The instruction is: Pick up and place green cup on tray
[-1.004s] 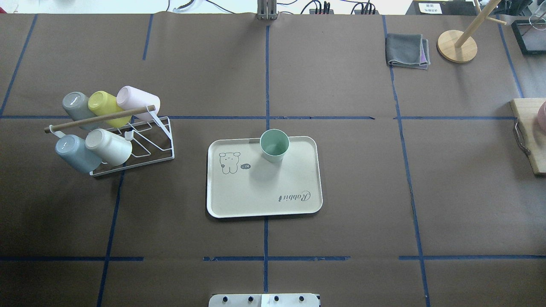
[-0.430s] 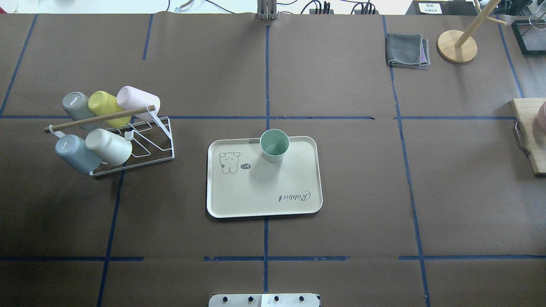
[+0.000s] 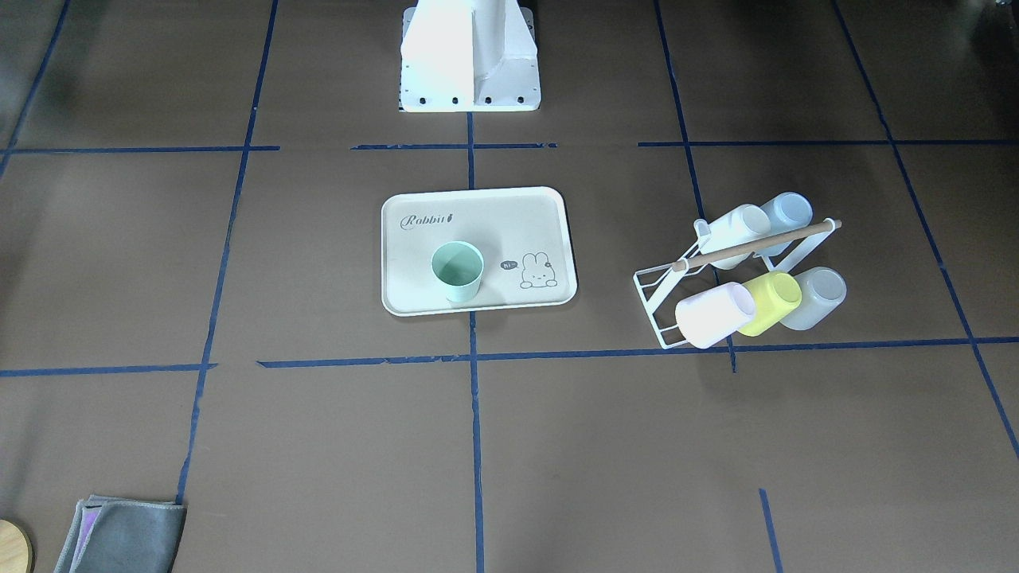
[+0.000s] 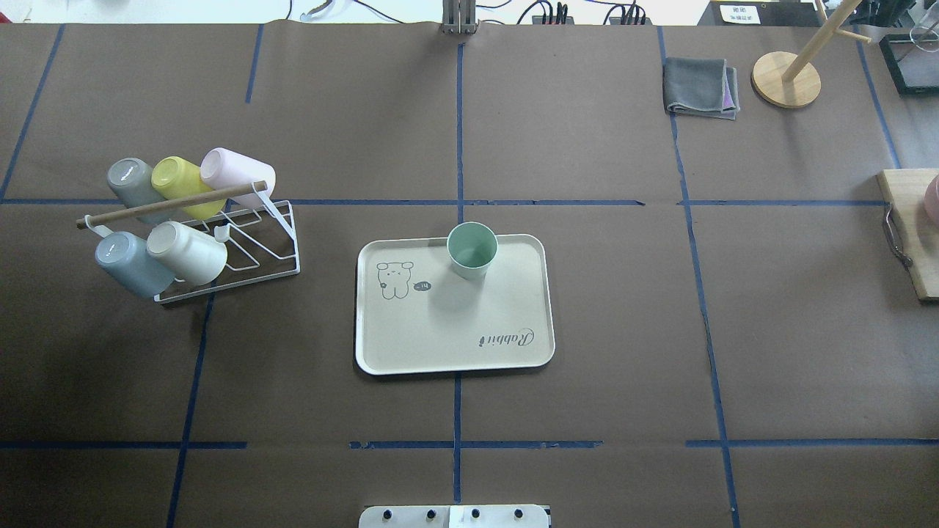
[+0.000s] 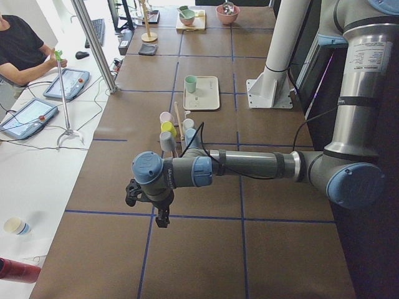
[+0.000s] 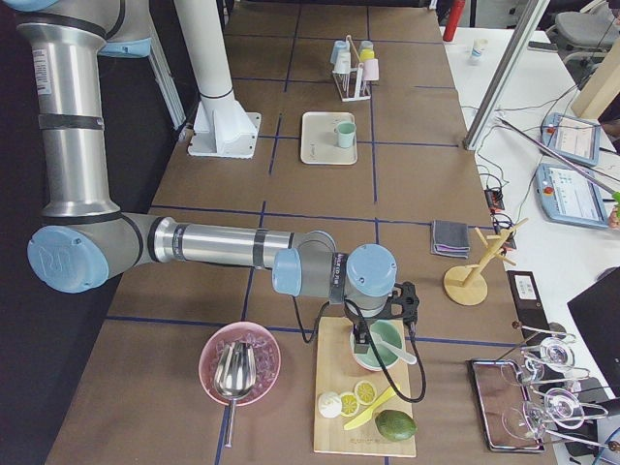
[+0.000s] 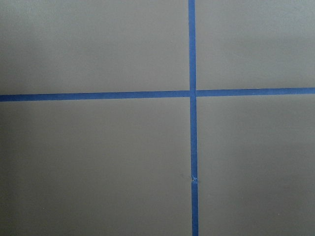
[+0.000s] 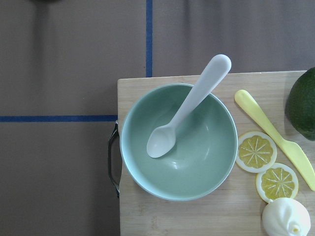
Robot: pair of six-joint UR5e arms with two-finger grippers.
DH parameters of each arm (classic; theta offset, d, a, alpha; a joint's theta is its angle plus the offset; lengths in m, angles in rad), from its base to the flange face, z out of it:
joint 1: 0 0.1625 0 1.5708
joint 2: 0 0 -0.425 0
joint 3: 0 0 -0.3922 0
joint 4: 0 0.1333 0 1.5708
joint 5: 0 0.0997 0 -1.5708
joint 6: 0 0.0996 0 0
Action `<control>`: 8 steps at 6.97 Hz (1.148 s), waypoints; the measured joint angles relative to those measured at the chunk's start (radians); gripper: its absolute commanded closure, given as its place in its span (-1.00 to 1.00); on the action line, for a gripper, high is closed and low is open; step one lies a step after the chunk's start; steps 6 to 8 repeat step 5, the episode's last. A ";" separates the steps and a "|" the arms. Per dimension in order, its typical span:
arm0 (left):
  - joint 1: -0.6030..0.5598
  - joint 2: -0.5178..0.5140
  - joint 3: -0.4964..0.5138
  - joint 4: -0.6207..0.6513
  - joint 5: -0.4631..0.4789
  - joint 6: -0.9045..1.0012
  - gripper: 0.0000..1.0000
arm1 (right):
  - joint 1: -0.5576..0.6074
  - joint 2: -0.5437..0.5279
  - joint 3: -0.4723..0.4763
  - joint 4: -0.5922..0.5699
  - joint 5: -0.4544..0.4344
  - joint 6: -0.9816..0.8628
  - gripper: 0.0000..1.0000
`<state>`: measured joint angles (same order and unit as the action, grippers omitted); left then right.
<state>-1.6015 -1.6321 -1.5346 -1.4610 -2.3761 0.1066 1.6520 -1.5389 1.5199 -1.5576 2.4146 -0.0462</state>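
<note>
The green cup (image 4: 472, 250) stands upright, mouth up, on the cream tray (image 4: 455, 334), close to its far rim beside the bunny drawing. The front-facing view shows the same cup (image 3: 457, 271) on the tray (image 3: 486, 213). No gripper is near it. My left gripper (image 5: 163, 218) hangs over bare table far to the left; it is open. My right gripper (image 6: 363, 341) hovers over a green bowl (image 8: 178, 141) far to the right; it is open too.
A white wire rack (image 4: 253, 246) holding several cups lies left of the tray. A grey cloth (image 4: 700, 86) and a wooden stand (image 4: 786, 79) sit at the far right. A wooden board (image 4: 910, 227) carries the bowl, spoon and lemon slices. A person (image 5: 19, 50) sits at a side desk.
</note>
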 measured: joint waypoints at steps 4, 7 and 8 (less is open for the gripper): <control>0.000 0.000 0.002 -0.015 0.000 -0.001 -1.00 | 0.000 0.000 0.000 0.001 0.000 0.003 -1.00; 0.000 -0.001 0.000 -0.020 0.000 -0.002 -1.00 | 0.000 0.000 0.000 0.001 0.000 0.003 -1.00; 0.000 -0.001 0.000 -0.020 0.000 -0.002 -1.00 | 0.000 0.000 0.000 0.001 0.000 0.003 -1.00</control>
